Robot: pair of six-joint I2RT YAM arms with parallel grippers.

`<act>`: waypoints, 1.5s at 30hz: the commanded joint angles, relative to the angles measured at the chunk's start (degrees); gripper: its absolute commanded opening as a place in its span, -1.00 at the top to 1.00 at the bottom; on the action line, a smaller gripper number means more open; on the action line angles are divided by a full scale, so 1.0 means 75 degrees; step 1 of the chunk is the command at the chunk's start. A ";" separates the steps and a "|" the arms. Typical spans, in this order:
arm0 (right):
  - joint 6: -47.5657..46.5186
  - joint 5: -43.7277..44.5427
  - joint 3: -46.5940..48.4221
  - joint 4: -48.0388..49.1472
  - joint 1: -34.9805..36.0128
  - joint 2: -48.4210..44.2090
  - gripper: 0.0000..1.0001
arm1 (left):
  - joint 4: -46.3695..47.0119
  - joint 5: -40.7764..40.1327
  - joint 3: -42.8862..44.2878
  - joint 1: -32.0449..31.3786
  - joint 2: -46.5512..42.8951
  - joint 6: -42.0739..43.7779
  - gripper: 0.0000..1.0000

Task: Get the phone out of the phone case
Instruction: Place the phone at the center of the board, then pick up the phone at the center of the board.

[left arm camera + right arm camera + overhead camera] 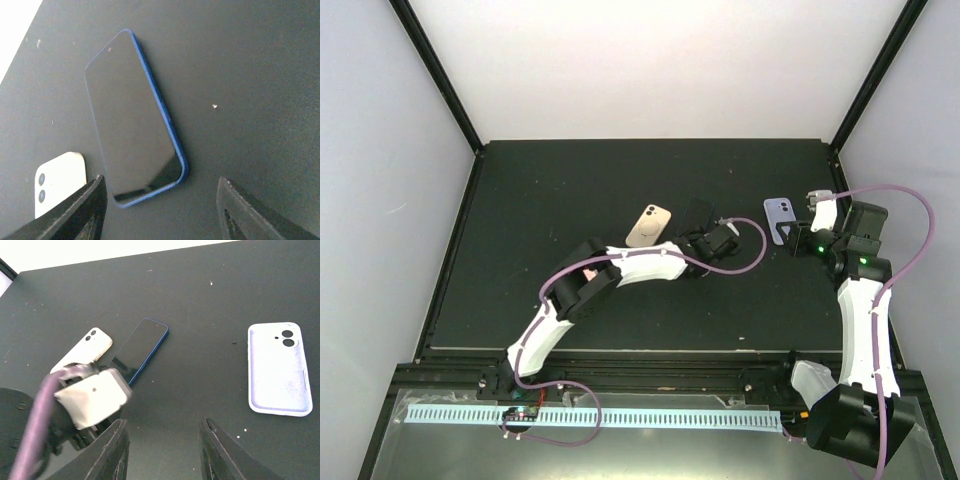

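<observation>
A dark phone with a blue rim [132, 120] lies screen up on the black table, bare and apart from its case; it also shows in the top view [695, 213] and the right wrist view [140, 347]. The empty lavender case [279, 369] lies open side up to its right, also in the top view [778, 212]. My left gripper [160, 210] is open and empty, hovering just short of the phone's near end. My right gripper [162, 450] is open and empty, high above the case's near edge.
A cream-white phone [648, 226] lies back up, left of the dark phone, also in the left wrist view [57, 182]. The left arm's wrist [92, 400] sits to the left of the right gripper. Black frame posts [435, 70] stand at the table's corners.
</observation>
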 commanded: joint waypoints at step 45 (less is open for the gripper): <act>-0.0149 0.0245 -0.0076 0.0261 0.0005 0.0300 0.20 | -0.3861 0.5219 0.1204 0.3551 0.0079 -0.1698 -0.98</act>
